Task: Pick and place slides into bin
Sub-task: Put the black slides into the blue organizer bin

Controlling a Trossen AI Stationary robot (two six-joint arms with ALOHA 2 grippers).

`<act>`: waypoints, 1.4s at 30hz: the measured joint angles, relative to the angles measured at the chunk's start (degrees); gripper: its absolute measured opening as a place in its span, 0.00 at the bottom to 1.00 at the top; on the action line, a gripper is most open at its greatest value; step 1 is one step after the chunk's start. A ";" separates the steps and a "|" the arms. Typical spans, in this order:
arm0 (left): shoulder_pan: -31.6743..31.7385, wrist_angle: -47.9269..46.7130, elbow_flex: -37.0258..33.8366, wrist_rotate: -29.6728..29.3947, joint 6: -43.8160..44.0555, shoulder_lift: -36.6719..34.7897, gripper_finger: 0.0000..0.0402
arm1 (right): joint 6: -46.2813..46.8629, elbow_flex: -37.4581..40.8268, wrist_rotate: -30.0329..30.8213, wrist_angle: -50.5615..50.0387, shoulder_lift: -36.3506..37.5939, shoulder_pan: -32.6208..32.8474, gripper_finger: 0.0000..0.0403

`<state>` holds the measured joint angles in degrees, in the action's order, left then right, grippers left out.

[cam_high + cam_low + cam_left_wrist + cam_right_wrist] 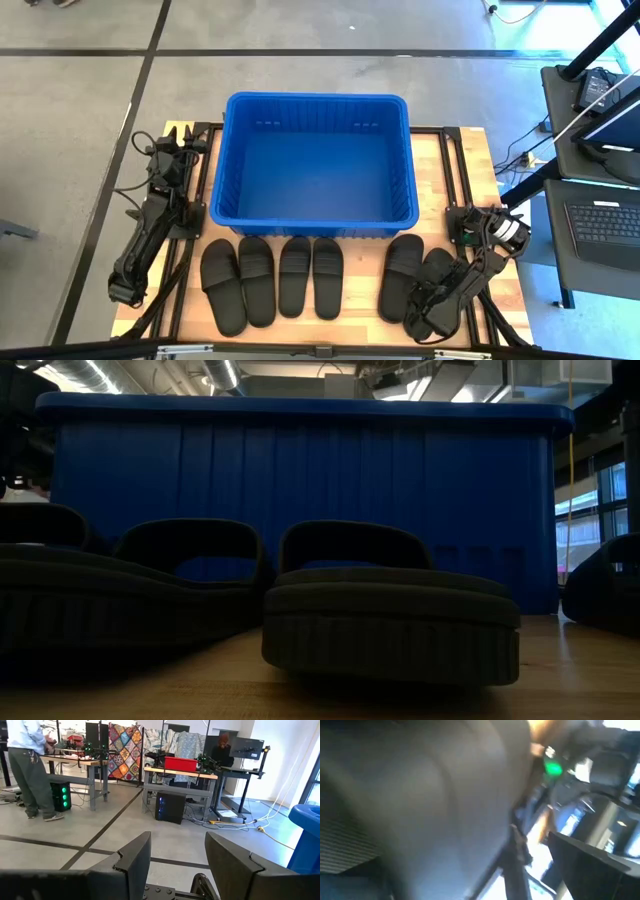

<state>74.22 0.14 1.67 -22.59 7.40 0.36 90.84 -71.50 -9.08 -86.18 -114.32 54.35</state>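
Slides (313,277) lie in a row along the near edge of the table (470,165), six of them in three pairs, toes pointing toward the bin (315,166). My right gripper (420,318) is down at the near end of the rightmost pair, over the outer slide (436,275); in my right wrist view a dark rubber surface fills most of the left side, and I cannot tell whether my fingers there are spread or pressed together. The middle pair and the left pair (238,280) lie apart from both of my arms. Just beyond the row stands the blue bin, upright, its near wall close to the slides' toes; its inside shows only bare blue floor. My left gripper (182,137) rests at the far left corner of the table, beside the bin, fingers (235,865) spread with nothing between them.
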 joint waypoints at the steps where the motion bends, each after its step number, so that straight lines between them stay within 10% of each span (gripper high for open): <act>1: 0.00 0.00 -0.01 0.00 0.00 0.01 0.45 | -0.01 0.00 0.74 1.04 0.00 0.00 0.96; 15: 0.00 0.00 -0.02 0.00 0.00 0.02 0.45 | 0.55 0.00 3.48 1.36 -0.02 -0.09 0.91; 33: 0.00 0.00 -0.02 0.00 0.00 0.00 0.45 | 0.06 -0.14 2.99 0.38 -0.07 -0.17 0.05; 42: 0.02 0.00 0.00 0.30 0.17 0.02 0.45 | -1.27 -5.67 -0.20 -0.52 0.36 -0.20 0.04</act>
<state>74.24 0.14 1.67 -22.29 7.57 0.38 89.56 -77.17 -9.28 -86.70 -113.97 54.15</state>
